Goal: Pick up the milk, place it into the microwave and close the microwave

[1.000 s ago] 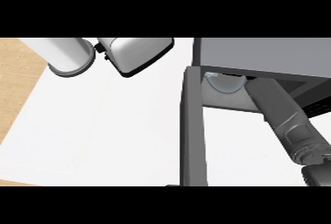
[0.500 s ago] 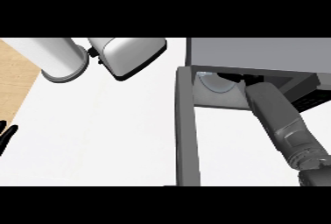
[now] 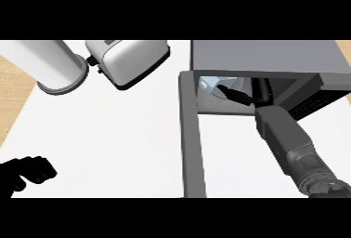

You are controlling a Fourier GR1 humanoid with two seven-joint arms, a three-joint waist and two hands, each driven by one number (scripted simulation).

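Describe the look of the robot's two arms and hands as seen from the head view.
The right forearm is a grey, boxy segment that ends in a darker, rounded joint near the lower edge. Its right hand is black with slim fingers, showing inside the microwave. The left hand is also black, with chunky rounded finger segments, at the lower left corner. No cables or markings show.

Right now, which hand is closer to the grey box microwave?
Right. The right hand reaches inside the grey box microwave; the left hand sits far away at the lower left edge.
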